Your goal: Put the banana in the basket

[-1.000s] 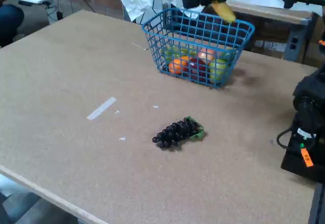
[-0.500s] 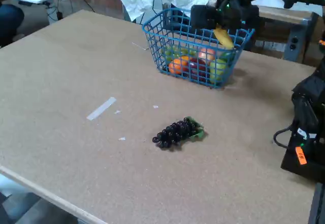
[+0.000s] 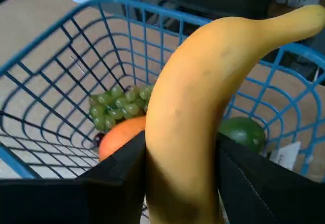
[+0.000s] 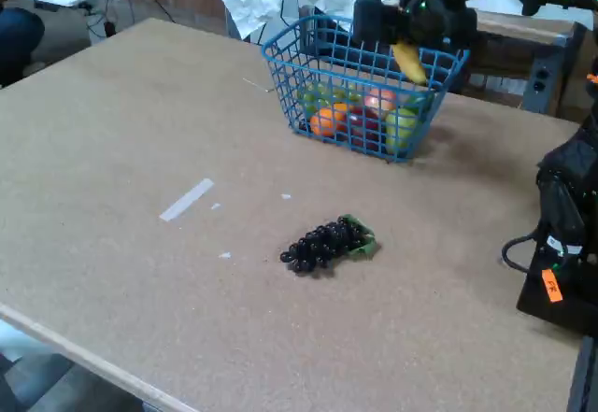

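Progress: the banana is lifted and carried to the basket; it hangs over the open top, tip pointing down, not yet let go.
Left to do: lower a little and release, so the fruit drops among the rest.
End effector: clenched on the banana, one dark finger pressed to each side of its lower body in the wrist view.
Banana's place: in the fixed view it sits at the basket's right rear rim, above the contents, touching none of them as far as I can tell (the picture is blurred there).
Basket contents: green grapes, an orange fruit, a dark green fruit; the fixed view adds a red one.
Bench: a bunch of dark grapes lies well apart from the basket.
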Action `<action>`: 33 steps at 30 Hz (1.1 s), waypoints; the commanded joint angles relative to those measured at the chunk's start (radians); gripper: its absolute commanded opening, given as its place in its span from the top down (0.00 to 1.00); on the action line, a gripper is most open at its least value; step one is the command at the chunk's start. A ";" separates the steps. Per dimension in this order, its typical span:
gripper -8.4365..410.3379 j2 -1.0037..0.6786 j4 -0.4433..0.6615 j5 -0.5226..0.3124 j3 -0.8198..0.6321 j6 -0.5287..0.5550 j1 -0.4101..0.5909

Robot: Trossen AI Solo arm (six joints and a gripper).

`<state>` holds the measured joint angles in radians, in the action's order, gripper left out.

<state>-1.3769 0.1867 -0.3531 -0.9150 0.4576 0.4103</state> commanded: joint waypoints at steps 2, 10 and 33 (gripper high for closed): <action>0.98 -0.098 0.040 0.080 -0.181 -0.074 0.051; 0.97 -0.287 0.097 0.114 -0.344 -0.122 0.047; 0.61 -0.423 0.026 0.225 -0.354 -0.118 0.047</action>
<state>-1.8099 0.2119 -0.1314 -1.2682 0.3431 0.4568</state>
